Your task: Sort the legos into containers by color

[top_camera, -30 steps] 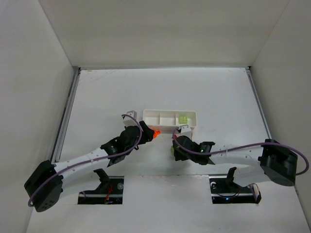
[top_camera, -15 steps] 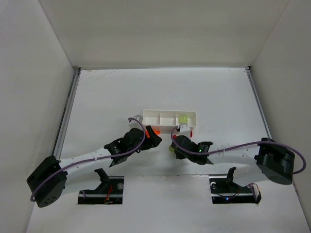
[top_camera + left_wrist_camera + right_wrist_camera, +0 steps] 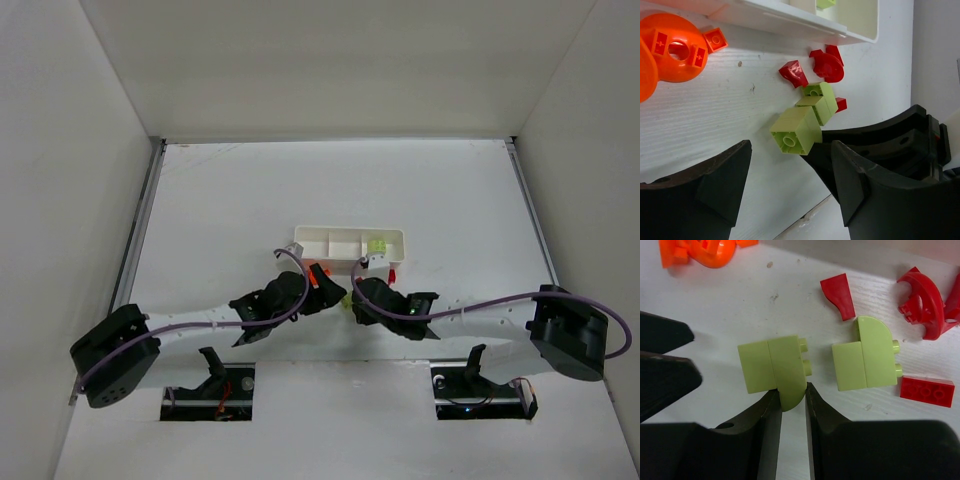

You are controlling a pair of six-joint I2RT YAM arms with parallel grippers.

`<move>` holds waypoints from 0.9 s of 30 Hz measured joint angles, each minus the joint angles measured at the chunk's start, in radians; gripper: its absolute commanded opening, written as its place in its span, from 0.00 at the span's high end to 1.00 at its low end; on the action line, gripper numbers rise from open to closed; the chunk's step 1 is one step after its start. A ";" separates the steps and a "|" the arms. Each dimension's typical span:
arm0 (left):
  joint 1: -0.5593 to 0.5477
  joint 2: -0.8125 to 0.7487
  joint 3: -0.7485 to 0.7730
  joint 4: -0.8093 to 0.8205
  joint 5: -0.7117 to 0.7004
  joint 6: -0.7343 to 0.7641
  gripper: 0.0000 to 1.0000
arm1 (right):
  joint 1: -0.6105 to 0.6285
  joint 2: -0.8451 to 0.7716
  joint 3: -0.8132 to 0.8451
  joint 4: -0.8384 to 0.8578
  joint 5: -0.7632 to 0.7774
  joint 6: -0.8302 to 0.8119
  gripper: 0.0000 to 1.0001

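Right wrist: right end effector narrow, pinching green brick | Left wrist: left end effector wide, empty; tray beyond | Top: pinch hidden beneath arms.

Worktop under the left wrist camera: white and matt, with a fine streaky grain like painted wood and a few dark specks. Orange piece is hard plastic, bright and glossy, light catching its curve. Red pieces, same slick plastic. Over to the right wrist view: the yellow-green brick, nipped by the right pincer, is smooth moulded plastic with a softer satin sheen. That pincer is dull black plastic, no shine. The left pincer matches, matt black, faintly grainy. The tray is thin white plastic, smooth, slightly glossy. From above, a purple cable in a smooth sheath.
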 measured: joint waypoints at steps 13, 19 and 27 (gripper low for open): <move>0.000 0.115 -0.018 0.163 -0.035 -0.086 0.51 | -0.002 -0.049 0.000 0.091 0.002 0.010 0.77; 0.000 0.120 -0.019 0.236 -0.044 -0.082 0.68 | -0.010 -0.063 -0.001 0.114 0.003 0.012 0.77; -0.007 0.119 -0.020 0.260 -0.056 -0.079 0.80 | -0.025 -0.097 -0.029 0.134 0.002 0.023 0.77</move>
